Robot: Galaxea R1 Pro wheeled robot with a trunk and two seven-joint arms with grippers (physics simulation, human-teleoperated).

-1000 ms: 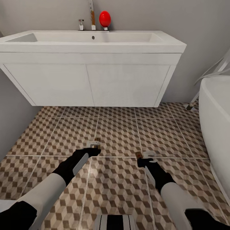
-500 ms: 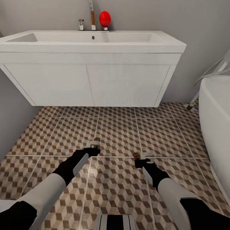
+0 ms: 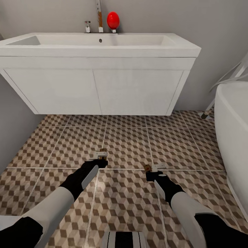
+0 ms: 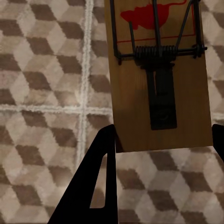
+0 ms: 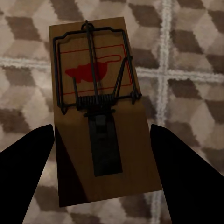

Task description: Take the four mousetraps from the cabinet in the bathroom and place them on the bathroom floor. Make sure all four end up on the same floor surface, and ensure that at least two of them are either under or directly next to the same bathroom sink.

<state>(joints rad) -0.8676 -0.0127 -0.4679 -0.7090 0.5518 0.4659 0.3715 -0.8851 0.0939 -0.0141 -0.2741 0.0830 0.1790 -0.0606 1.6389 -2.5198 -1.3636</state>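
Nearest the robot, the right gripper (image 3: pixel 154 174) hovers well above the bathroom floor (image 3: pixel 127 144), jaws spread wide either side of a mousetrap (image 5: pixel 100 135) held between them in the air, in front of the sink (image 3: pixel 100 51). The left gripper (image 3: pixel 98 160) is slightly nearer the sink; its fingers flank a second mousetrap (image 4: pixel 158 74), but whether they pinch it or stand clear I cannot tell.

Each trap is a thin, stiff wooden slab, surely light, carrying a sprung wire bar. Judged from that, the safe hold is across the long edges at the bare end, away from the spring. Being flat, it should lie stable once released. Beyond both stands the sink.
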